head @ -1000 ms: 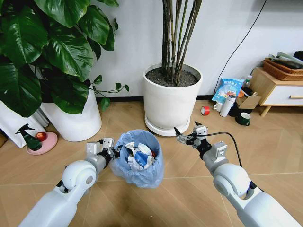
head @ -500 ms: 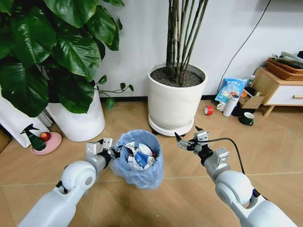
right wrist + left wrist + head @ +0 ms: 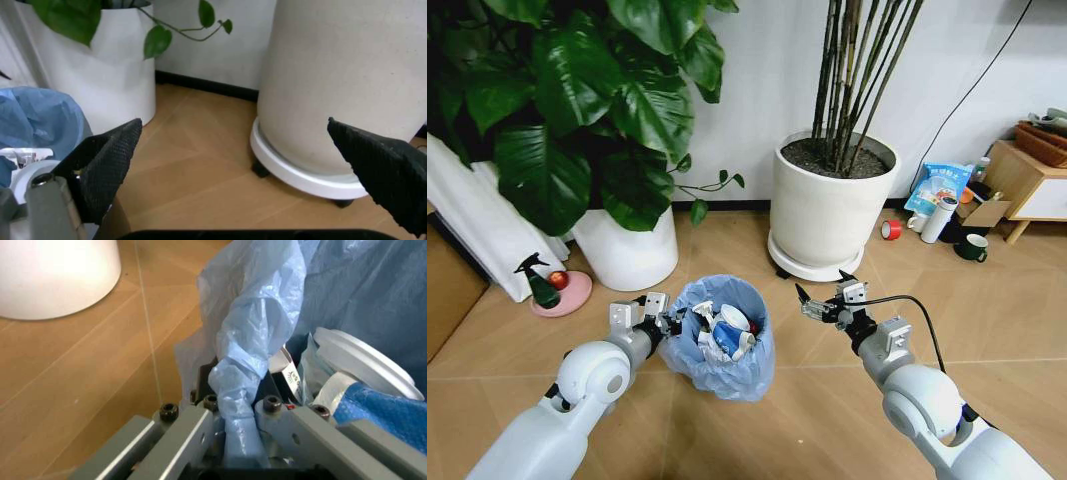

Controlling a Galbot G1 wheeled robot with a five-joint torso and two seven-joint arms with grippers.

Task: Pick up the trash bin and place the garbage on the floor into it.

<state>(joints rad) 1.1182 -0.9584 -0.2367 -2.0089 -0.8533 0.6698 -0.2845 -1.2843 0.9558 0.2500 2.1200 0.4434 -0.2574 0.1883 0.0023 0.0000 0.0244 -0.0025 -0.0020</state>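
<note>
Above the floor [image 3: 727, 430], the left gripper [image 3: 663, 321] grips the bin [image 3: 720, 340] rim beside garbage [image 3: 727, 332]; the right gripper [image 3: 823, 296], nearby, hangs spread and empty.

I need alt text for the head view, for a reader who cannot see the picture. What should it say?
The left gripper is shut on the rim of the trash bin, a small bin lined with a light-blue bag and holding garbage, above the floor. The right gripper is open and empty beside the bin. Behind stand two white plant pots.
</note>
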